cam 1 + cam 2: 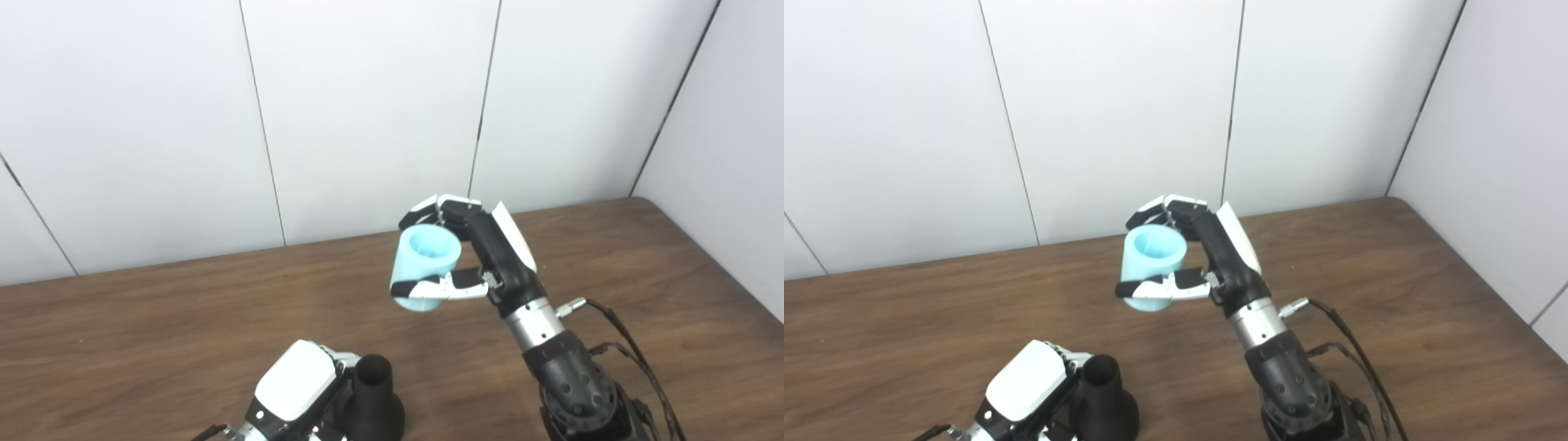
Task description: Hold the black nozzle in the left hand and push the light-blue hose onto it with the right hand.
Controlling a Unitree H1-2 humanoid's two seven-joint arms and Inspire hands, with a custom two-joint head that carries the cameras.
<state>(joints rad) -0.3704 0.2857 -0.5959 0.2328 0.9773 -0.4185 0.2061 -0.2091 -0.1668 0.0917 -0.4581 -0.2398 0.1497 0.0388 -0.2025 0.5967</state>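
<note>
A black nozzle [373, 401] with a flared base and an open neck pointing up stands at the near edge of the wooden table [153, 331]. My left hand [297, 392] is wrapped around its left side, shut on it. The light-blue hose [425, 264], a short hollow cylinder with its open end facing up, is held above the table in my right hand [471, 257], thumb across its front and fingers behind. The hose is up and to the right of the nozzle, apart from it.
White wall panels [367, 110] rise behind the table, and another wall closes off the right side. A cable [631, 349] trails from my right wrist along the forearm.
</note>
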